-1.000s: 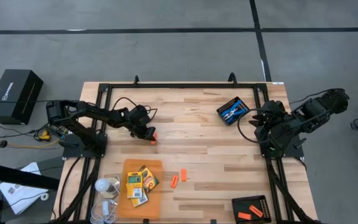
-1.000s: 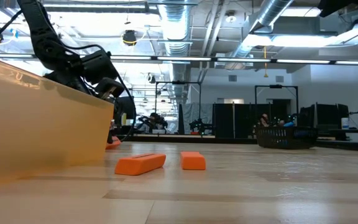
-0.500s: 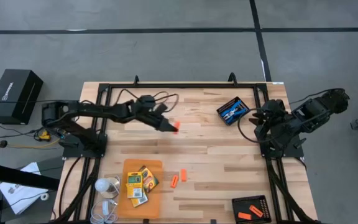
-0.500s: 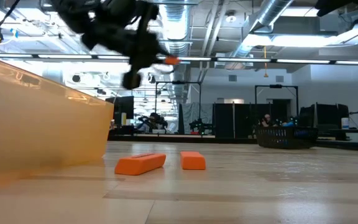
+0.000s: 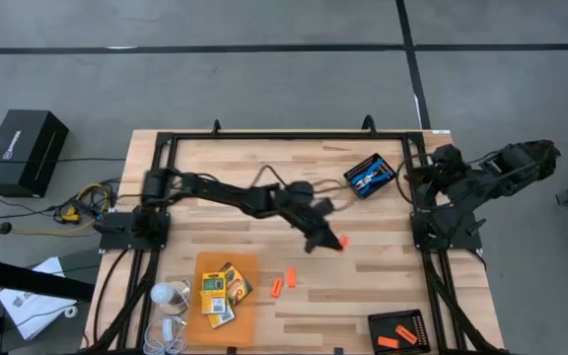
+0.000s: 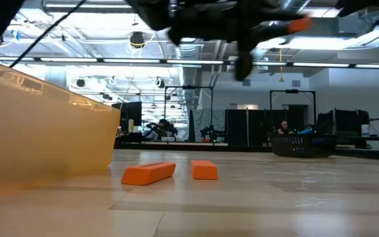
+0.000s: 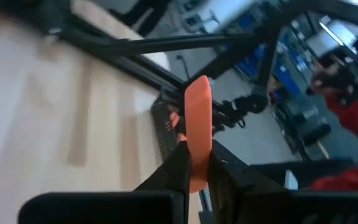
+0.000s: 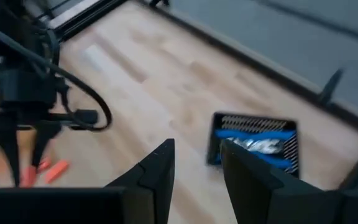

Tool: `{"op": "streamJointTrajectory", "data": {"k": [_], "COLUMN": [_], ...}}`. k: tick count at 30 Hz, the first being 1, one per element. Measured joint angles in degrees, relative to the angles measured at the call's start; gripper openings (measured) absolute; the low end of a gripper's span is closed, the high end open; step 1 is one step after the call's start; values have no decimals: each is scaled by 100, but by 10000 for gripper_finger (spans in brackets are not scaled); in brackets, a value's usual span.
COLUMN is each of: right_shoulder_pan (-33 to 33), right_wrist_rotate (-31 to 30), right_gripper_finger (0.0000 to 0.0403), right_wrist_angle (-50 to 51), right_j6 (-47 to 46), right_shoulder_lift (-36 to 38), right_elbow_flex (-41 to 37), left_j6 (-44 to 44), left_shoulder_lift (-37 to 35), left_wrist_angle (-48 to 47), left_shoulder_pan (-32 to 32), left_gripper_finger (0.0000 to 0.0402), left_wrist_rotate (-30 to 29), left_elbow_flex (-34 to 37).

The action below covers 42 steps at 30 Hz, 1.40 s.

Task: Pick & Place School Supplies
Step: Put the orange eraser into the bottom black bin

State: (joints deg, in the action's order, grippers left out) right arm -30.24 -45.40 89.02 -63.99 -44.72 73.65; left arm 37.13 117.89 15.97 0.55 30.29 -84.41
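Note:
My left gripper (image 5: pixel 335 242) hangs above the middle of the table, right of center, and is shut on a short orange stick (image 7: pixel 197 118). The low view has that stick (image 6: pixel 299 25) high in the air. Two more orange sticks (image 5: pixel 284 282) lie flat on the wood near the front. Yellow-and-green crayon boxes (image 5: pixel 223 289) lie on an orange sheet (image 5: pixel 215 264). A blue-handled tool (image 8: pixel 257 144) lies in a black tray (image 5: pixel 369 175) at the far right. My right gripper (image 8: pixel 197 155) stands open above the table's far right corner, holding nothing. My left gripper pinches the orange stick's lower part (image 7: pixel 195 163) between its two fingers (image 7: pixel 178 163). The stick's free end juts out past the fingertips. The fingers come from the table's left, slanting a little downward. The stick is lifted clear of the table.
A second black tray (image 5: pixel 399 330) holding orange sticks sits at the near right corner. A white object (image 5: pixel 169 296) lies at the near left beside the sheet. Black frame rails (image 5: pixel 422 247) run along the table's sides. Bare wood lies between the trays.
My left gripper has risen from low over the table's left part and swung toward the right and near edges, rolling its wrist. The orange stick has gone with it, lifted clear. My right gripper has shifted slightly, still open.

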Motion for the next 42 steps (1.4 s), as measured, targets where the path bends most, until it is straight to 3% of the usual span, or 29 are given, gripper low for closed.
{"op": "streamJointTrajectory", "data": {"k": [6, 10, 18, 24, 30, 36, 42], "right_shoulder_pan": [-115, -364, -538, -522, -388, 76, 555], "right_wrist_rotate": [861, 926, 692, 329, 168, 377, 827], "right_gripper_finger": [123, 123, 124, 126, 161, 201, 207], "right_wrist_angle": [-267, -469, -813, -1906, -2289, -2600, -3302], "right_j6": [-333, -243, -131, 799, 1359, 1600, 2355], "right_shoulder_lift": [20, -41, -97, -93, -128, -141, -314], "right_elbow_flex": [0, 1, 0, 0, 0, 0, -1], "left_j6": [-221, -267, -240, -198, -105, -90, -90], "left_shoulder_lift": [626, 736, 315, 205, 207, 133, 127], "left_wrist_angle": [28, 8, 16, 16, 102, 288, 329], "left_shoulder_pan": [-48, -199, -653, -854, -827, -849, -885], "left_gripper_finger": [21, 21, 21, 21, 21, 21, 21], "left_wrist_rotate": [26, 29, 66, 179, 262, 214, 209], "left_elbow_flex": [-1169, -1598, -1655, -1651, -1651, -1704, -1876]}}
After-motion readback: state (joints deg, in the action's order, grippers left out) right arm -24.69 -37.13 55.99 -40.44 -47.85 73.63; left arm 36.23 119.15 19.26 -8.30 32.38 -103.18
